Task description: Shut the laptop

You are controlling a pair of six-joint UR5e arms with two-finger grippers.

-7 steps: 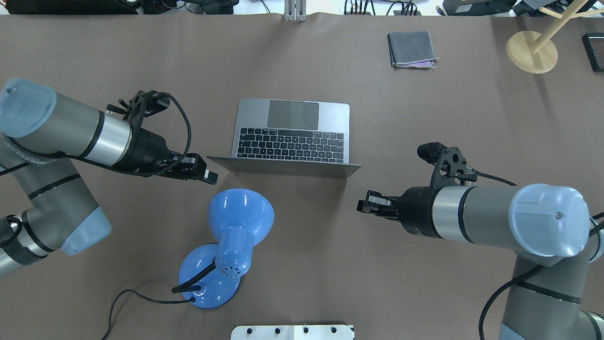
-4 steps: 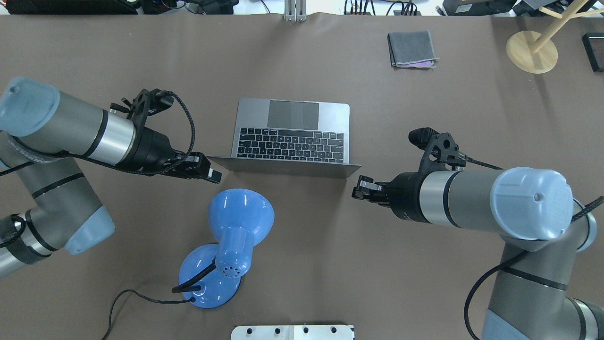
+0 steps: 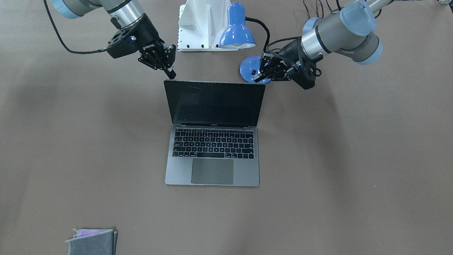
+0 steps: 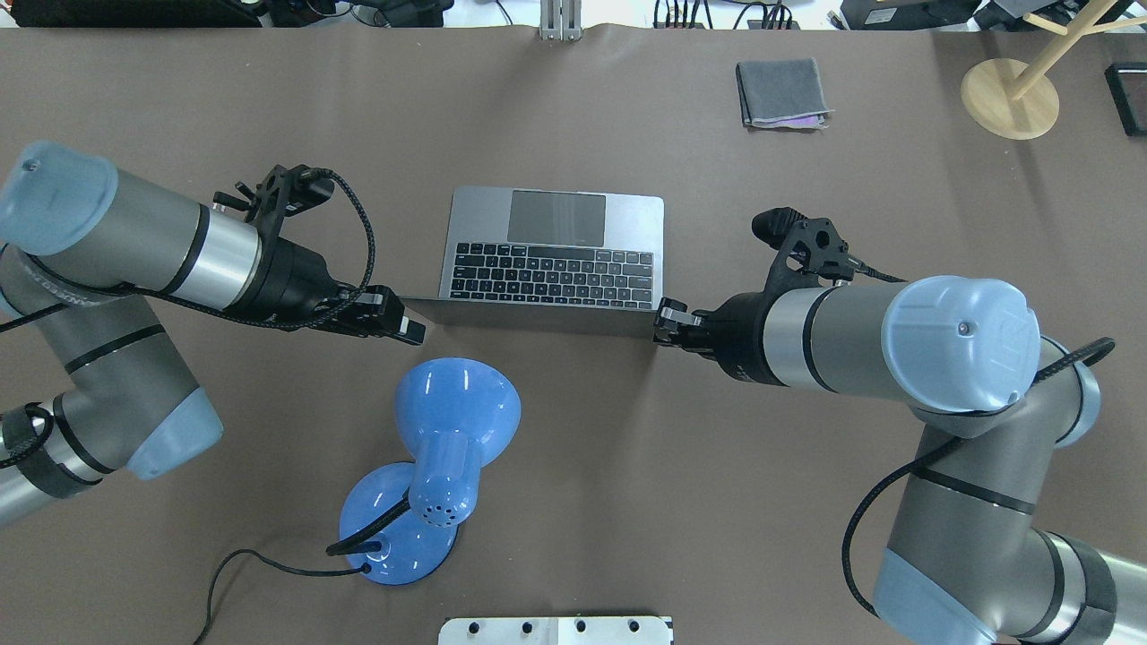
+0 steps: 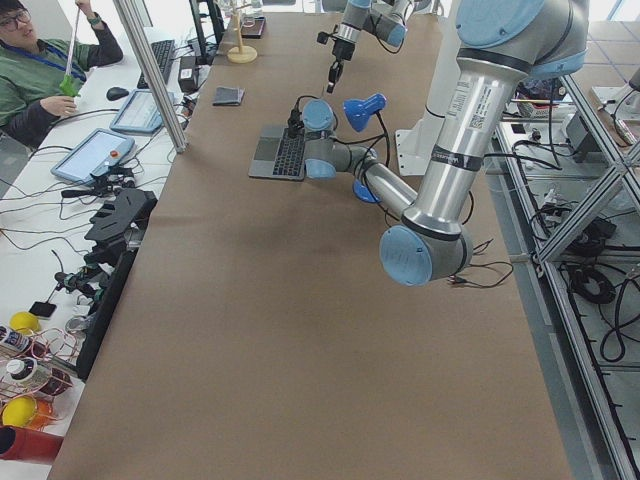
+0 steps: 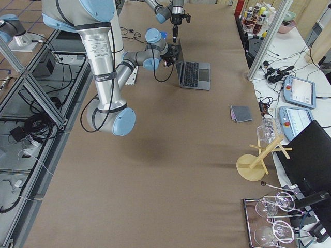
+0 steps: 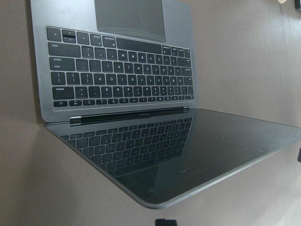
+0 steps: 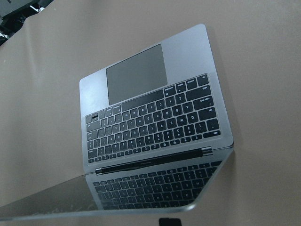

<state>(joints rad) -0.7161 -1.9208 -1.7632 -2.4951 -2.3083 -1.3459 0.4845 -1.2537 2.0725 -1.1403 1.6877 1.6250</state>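
The grey laptop [image 4: 556,242] stands open mid-table, its dark screen [image 3: 216,102] tilted back toward the robot. It also shows in the left wrist view [image 7: 117,70] and the right wrist view [image 8: 155,117]. My left gripper [image 4: 408,327] is shut and empty, just behind the lid's top corner on my left; it also shows in the front view [image 3: 261,69]. My right gripper [image 4: 668,322] is shut and empty at the lid's other top corner, also in the front view [image 3: 170,71]. I cannot tell whether either touches the lid.
A blue desk lamp [image 4: 452,412] with a black cord stands close behind the lid, next to my left gripper. A folded grey cloth [image 4: 781,92] and a wooden stand [image 4: 1010,97] lie at the far right. A white base plate [image 4: 556,630] sits at the near edge.
The right gripper has moved in toward the lid's top corner on my right. It travelled left and forward. The laptop's lid has not moved.
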